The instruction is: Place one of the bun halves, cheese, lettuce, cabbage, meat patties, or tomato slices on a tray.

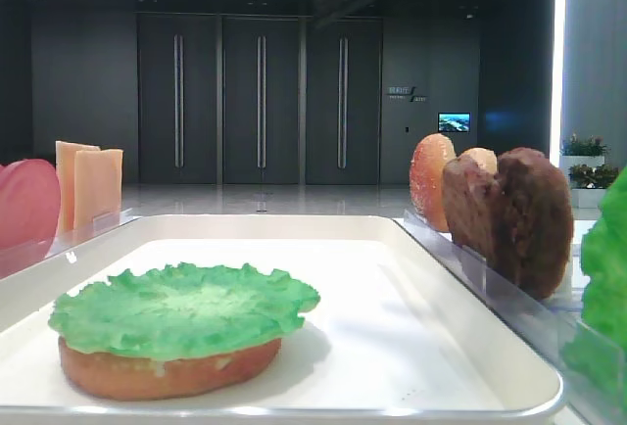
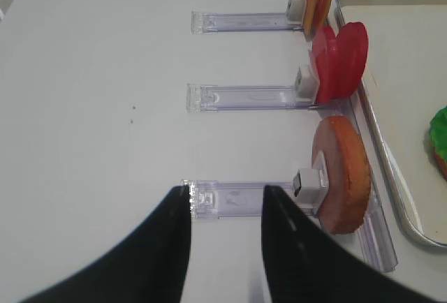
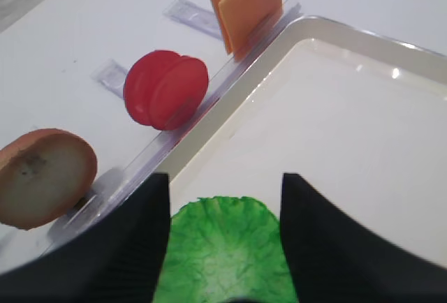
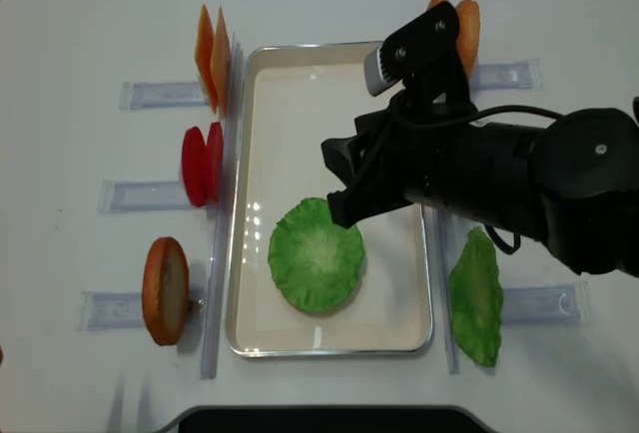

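We see the lettuce point(image 4: 318, 253), a roughly round ruffled leaf with no clear long axis, lying flat atop a bun half point(image 1: 167, 371) in the glossy cream tray point(image 4: 300, 64). Our right gripper point(image 4: 339, 182) hangs released above it; our left gripper point(image 2: 227, 240) is open, empty.

One exterior view sits low at the tray's point(image 1: 470, 386) near rim, looking level across it toward dark doors at the back. The other exterior view hangs overhead, facing straight down, with the tray at frame centre. The right wrist camera looks down between its gripper's point(image 3: 225, 233) spread fingers, close over the lettuce point(image 3: 223, 254) at lower centre. The left wrist camera faces the white table point(image 2: 91, 107), catching the tray's edge at far right. All four share the tray and lettuce.
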{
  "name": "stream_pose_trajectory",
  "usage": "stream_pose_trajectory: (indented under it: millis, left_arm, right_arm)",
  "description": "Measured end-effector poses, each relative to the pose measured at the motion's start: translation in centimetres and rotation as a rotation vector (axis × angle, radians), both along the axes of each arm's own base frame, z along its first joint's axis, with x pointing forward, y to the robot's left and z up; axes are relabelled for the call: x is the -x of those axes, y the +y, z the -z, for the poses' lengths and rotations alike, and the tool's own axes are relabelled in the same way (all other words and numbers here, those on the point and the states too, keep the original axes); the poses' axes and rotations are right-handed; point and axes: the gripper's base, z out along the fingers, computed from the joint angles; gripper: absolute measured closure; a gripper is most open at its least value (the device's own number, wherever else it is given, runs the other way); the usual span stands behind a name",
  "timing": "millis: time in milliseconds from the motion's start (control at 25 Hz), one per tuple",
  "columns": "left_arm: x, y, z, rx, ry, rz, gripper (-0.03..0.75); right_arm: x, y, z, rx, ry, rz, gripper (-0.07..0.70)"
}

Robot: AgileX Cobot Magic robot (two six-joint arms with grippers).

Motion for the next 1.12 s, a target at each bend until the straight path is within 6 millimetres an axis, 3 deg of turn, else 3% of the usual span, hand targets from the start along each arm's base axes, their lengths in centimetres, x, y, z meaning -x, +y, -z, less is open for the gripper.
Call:
stream_pose_trajectory:
  millis: [320,640,880,1120]
  left_arm:
    - [0.0,0.0,0.0,0.000,0.000,0.000,0.450]
    - [0.0,0.0,0.0,0.000,0.000,0.000,0.450]
    - [0.0,0.0,0.0,0.000,0.000,0.000,0.450]
    - [0.0,0.0,0.0,0.000,0.000,0.000,0.450]
  right_arm:
    - [-2.9,-3.5,0.1,0.057,-0.031,0.002,0.290]
    - [-6.1,-10.8,-0.3,0.260,0.171,0.078,0.290]
    - [-6.1,-16.4,-0.8,0.494,0.428,0.241,0.297]
    - [-5.1,-20.9,-1.2,0.554,0.573,0.436,0.337]
